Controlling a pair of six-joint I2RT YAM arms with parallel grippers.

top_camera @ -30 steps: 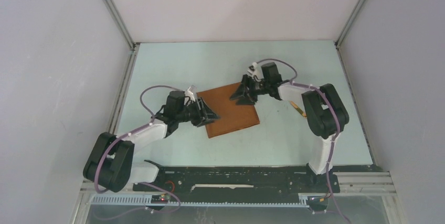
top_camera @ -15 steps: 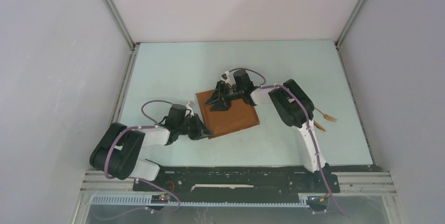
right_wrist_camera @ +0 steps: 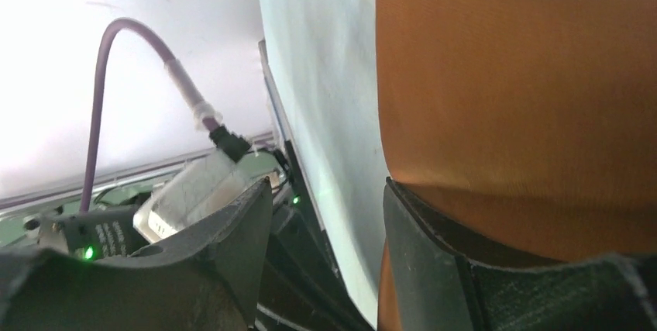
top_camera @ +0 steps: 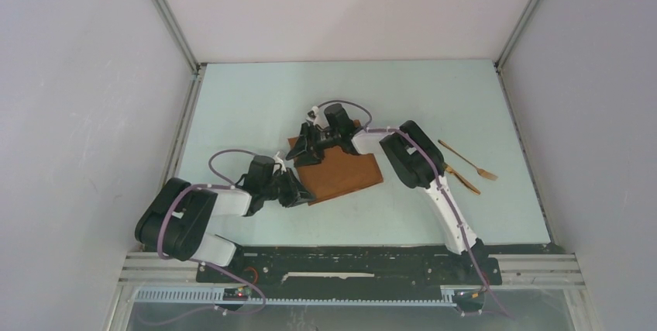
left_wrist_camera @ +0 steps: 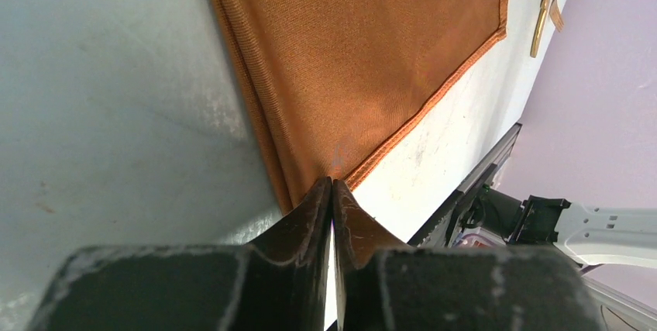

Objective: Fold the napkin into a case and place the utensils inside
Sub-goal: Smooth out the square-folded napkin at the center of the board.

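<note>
Napkin (top_camera: 349,170) flat on counter (top_camera: 256,106), frame centre in top view. Left end effector (left_wrist_camera: 331,188) clenched on napkin's lower-left corner. Right end effector (right_wrist_camera: 325,191) released, fingers apart astride upper-left corner, one over cloth. Utensils (top_camera: 467,160) right of napkin, apart from it.

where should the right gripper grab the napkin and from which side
The napkin lies flat, so I'd take its far left corner, sliding in from the left edge, one finger over and one under. The right gripper is open there, and the left gripper already pinches the near left corner.
</note>
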